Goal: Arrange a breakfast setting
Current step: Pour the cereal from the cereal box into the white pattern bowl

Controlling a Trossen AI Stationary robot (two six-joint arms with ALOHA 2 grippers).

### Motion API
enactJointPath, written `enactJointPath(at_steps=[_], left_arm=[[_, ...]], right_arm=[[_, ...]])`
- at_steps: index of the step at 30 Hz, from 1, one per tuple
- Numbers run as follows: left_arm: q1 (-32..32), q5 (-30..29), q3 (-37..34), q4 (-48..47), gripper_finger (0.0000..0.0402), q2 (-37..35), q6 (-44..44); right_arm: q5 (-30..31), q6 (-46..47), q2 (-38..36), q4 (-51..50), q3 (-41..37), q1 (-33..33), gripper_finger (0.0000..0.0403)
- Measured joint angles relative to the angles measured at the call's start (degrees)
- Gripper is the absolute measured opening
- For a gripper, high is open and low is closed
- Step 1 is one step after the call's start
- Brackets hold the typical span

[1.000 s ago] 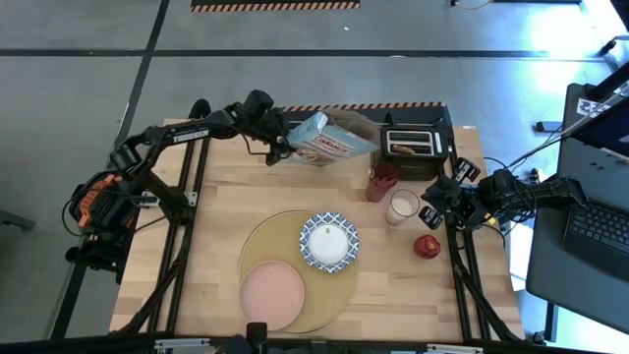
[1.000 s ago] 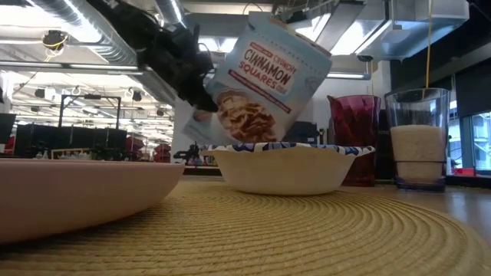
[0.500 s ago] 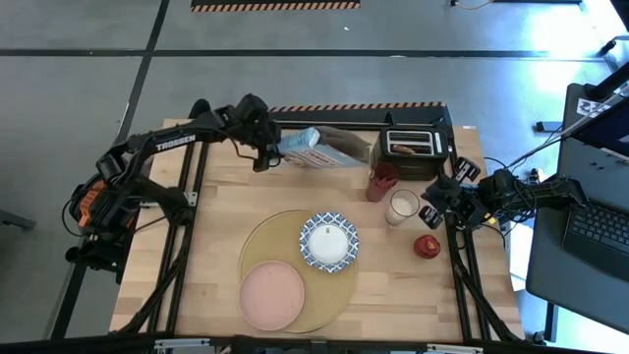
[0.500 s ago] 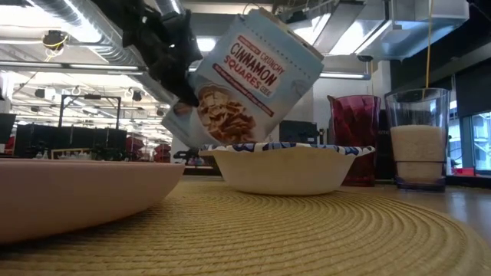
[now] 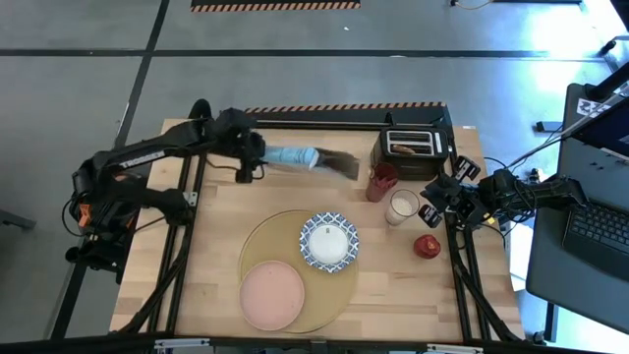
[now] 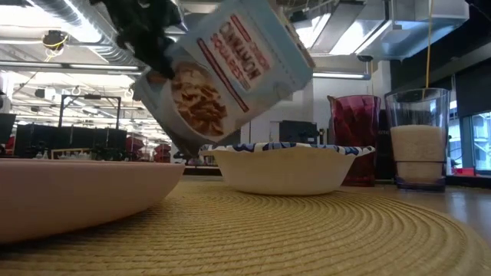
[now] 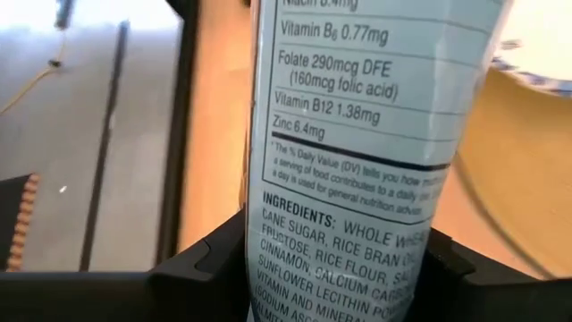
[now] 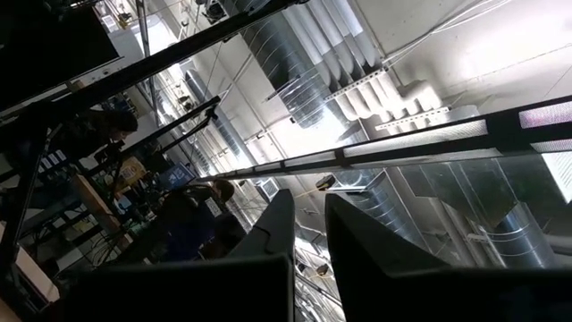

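Bowl (image 5: 328, 242) and pink plate (image 5: 273, 294) sit on placemat (image 5: 263, 236) (round, tan).

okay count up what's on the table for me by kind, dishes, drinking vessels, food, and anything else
Dishes: 2, pink plate and patterned bowl.
Drinking vessels: 2, milk glass and red cup.
Food: 3, red apple, toast slice, cereal box held in the left gripper.
Other: 2, placemat, toaster.
Total: 9.

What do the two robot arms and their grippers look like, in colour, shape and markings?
Both arms are dark, slim and jointed. The left arm carries white lettering along one link and an orange part with cables at its base. The right arm is black with small white labels near the wrist. The right gripper has two flat, dark, tapering fingers.
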Motion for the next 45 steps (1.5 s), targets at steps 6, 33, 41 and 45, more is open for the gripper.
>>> enactJointPath(at_steps=[6,33,41,45], left_arm=[[-5.6,-6.0,0.0,-7.1,0.0194,-3.7,-0.3],[-36.9,-39.7,0.0,-12.8,0.0193,-4.2,1.0],[-44.0,-49.5,0.1,-12.7,0.0172,-0.7,3.9],[-45.4,-52.2,0.1,-12.7,0.0168,1.1,3.7]], right_arm=[[0.1,0.0,0.0,0.2,0.0,0.0,0.0037],[3.6,-0.2,0.0,0.0,0.0,0.0,0.0037],[3.6,-0.2,0.0,0.0,0.0,0.0,0.0037],[3.6,-0.2,0.0,0.0,0.0,0.0,0.0037]])
